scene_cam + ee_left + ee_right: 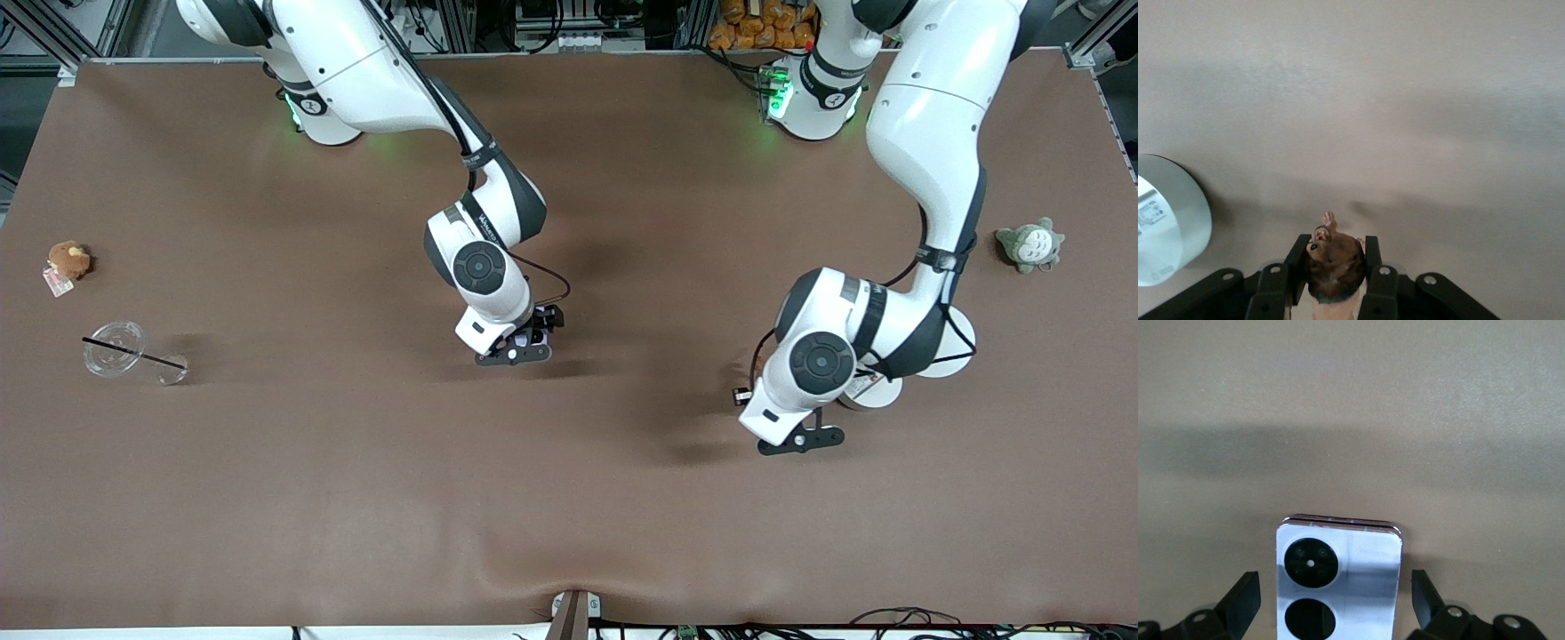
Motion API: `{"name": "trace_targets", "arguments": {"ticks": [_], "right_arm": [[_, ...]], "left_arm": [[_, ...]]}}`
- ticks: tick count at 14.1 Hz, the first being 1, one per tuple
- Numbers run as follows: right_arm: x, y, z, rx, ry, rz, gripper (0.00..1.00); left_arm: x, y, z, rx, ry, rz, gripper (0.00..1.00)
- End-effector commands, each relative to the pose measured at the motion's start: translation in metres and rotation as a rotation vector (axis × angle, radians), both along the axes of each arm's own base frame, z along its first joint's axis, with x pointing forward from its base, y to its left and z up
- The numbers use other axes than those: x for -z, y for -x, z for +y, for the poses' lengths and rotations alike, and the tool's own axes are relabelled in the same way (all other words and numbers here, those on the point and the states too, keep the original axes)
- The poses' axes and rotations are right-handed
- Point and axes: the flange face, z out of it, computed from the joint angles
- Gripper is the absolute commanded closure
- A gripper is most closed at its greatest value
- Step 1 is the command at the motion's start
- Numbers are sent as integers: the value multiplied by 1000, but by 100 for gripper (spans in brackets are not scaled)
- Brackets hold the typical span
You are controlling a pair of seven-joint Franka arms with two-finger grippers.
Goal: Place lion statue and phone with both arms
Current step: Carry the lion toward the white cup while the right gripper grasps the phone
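Note:
My left gripper is shut on the lion statue, a small orange-brown figurine whose head sticks out between the fingers. It holds the figurine low over the table near the left arm's end. The arm hides the lion in the front view. My right gripper is low at the middle of the table. It is open around the lavender phone, which has two black camera circles. There is a gap at each finger. A sliver of the phone shows in the front view.
Two white discs lie partly under the left arm; one shows in the left wrist view. A grey-green plush sits near the left arm's end. A brown plush with a tag and a clear cup with a straw lie far out on the right arm's side.

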Motion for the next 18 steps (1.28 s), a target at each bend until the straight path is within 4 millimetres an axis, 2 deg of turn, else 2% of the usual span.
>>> {"name": "trace_targets", "arguments": {"ticks": [1, 3, 6, 10, 11, 12, 13, 14, 15, 16, 17, 18], "right_arm": [[6, -1, 3, 26, 0, 8, 0], [12, 4, 6, 59, 10, 16, 0], [18, 7, 8, 56, 16, 23, 0], [24, 8, 9, 51, 18, 14, 0], [24, 8, 10, 50, 17, 13, 27], [22, 7, 9, 51, 15, 10, 68], [20, 5, 5, 68, 18, 7, 92], [6, -3, -7, 121, 20, 2, 95], [-32, -17, -19, 174, 0, -28, 95], [-63, -30, -40, 229, 1, -30, 95], [-87, -42, -63, 276, 7, -19, 95], [-107, -58, -94, 324, 3, -24, 95]], "left_arm": [[6, 4, 25, 34, -1, 0, 100], [9, 3, 49, 33, 21, -2, 100], [16, 6, 66, 50, 49, -9, 100], [13, 10, 68, 64, 46, -10, 100], [12, 10, 70, 64, 46, -10, 100], [13, 9, 80, 52, 45, -7, 100], [15, 10, 82, 53, 45, -7, 100], [17, 10, 82, 54, 47, -13, 100], [18, 10, 81, 56, 51, -21, 100], [18, 10, 81, 58, 55, -29, 100], [18, 10, 81, 62, 54, -28, 96], [18, 10, 82, 63, 55, -27, 85]]}}
